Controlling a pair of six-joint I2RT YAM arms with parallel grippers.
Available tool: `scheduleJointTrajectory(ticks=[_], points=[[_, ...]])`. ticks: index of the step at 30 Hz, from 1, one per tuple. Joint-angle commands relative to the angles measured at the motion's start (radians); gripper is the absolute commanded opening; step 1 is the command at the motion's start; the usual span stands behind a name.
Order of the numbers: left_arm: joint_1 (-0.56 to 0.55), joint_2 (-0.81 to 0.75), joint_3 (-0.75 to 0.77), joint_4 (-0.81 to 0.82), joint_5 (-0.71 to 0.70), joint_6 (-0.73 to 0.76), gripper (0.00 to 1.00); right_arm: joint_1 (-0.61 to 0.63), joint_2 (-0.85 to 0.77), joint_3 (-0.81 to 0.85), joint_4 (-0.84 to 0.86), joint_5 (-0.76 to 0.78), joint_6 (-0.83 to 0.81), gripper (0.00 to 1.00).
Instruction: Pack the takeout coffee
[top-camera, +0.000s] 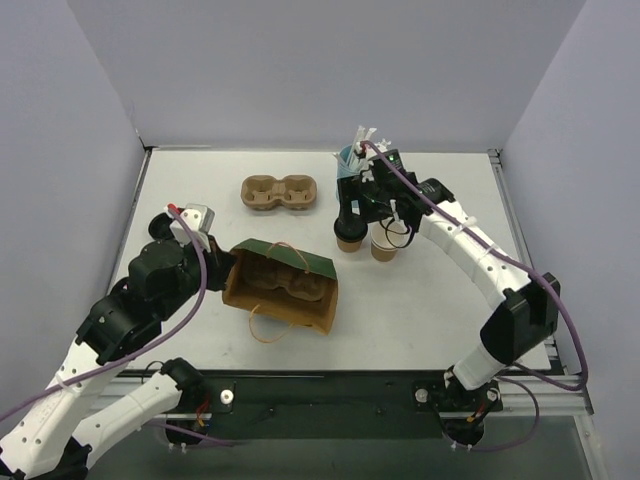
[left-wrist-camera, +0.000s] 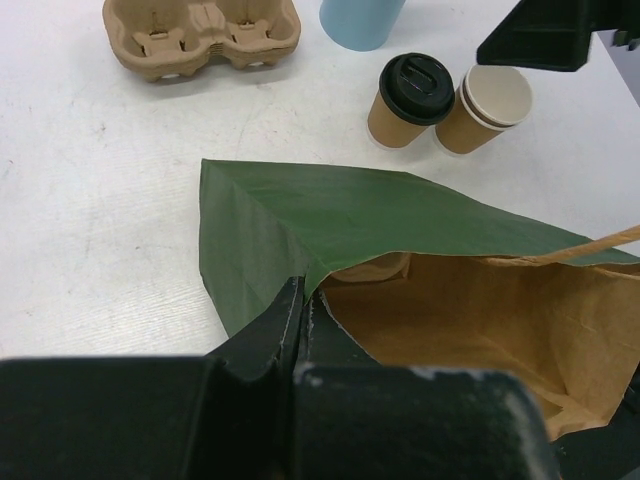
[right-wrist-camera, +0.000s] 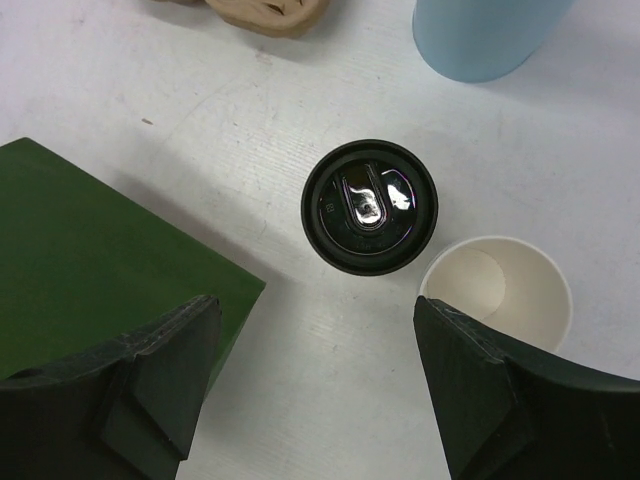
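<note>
right hand (right-wrist-camera: 315, 312): wide open, holds nothing, pointing down over the two small cups
takeout coffee (right-wrist-camera: 497, 290): open tan cup with a white rim and cream inside, upright on the bench (top-camera: 200, 180); below the right hand, close to its right-side finger in the wrist view, off centre of the gap
takeout coffee, contact: not touched by either finger
lidded cup (right-wrist-camera: 370, 207): tan with a black lid, upright, under the right hand and centred between its fingers; just beside the takeout coffee, can't tell if they touch
left hand (left-wrist-camera: 305, 300): closed tight, pinching the edge of the paper bag's mouth
paper bag (left-wrist-camera: 340, 215): on its side, green outside and brown inside, mouth open right in front of the left hand; both small cups stand beyond it, away from the left hand
bag contents: something tan just inside the mouth, can't tell what
blue cup (right-wrist-camera: 485, 35): light blue, upright, past the lidded cup on the far side of the right hand; white straws (top-camera: 365, 135) stick out of it
cup carrier (top-camera: 280, 193): brown pulp, two holes, flat on the bench, beyond the bag from the left hand, well apart from the right hand
</note>
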Motion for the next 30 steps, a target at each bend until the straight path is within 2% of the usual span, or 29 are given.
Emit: scheduleJointTrajectory(ticks=[1, 9, 19, 22, 27, 30], points=[[0.004, -0.027, 0.006, 0.028, 0.023, 0.003, 0.0, 0.002, 0.068, 0.038, 0.009, 0.015, -0.017, 0.8], [0.002, -0.087, -0.047, 0.058, 0.07, -0.02, 0.0, 0.002, 0.18, 0.097, -0.016, 0.017, -0.094, 0.8], [0.002, -0.129, -0.074, 0.039, 0.082, -0.04, 0.0, 0.002, 0.246, 0.136, -0.06, 0.001, -0.157, 0.8], [0.002, -0.117, -0.048, 0.0, 0.067, -0.051, 0.0, 0.002, 0.255, 0.211, -0.138, 0.007, -0.126, 0.8], [0.002, -0.069, 0.047, -0.129, 0.009, -0.147, 0.0, -0.006, 0.264, 0.502, -0.38, 0.073, -0.005, 0.77], [0.002, -0.043, 0.118, -0.228, -0.01, -0.236, 0.0, -0.006, 0.228, 0.565, -0.449, 0.076, 0.07, 0.76]])
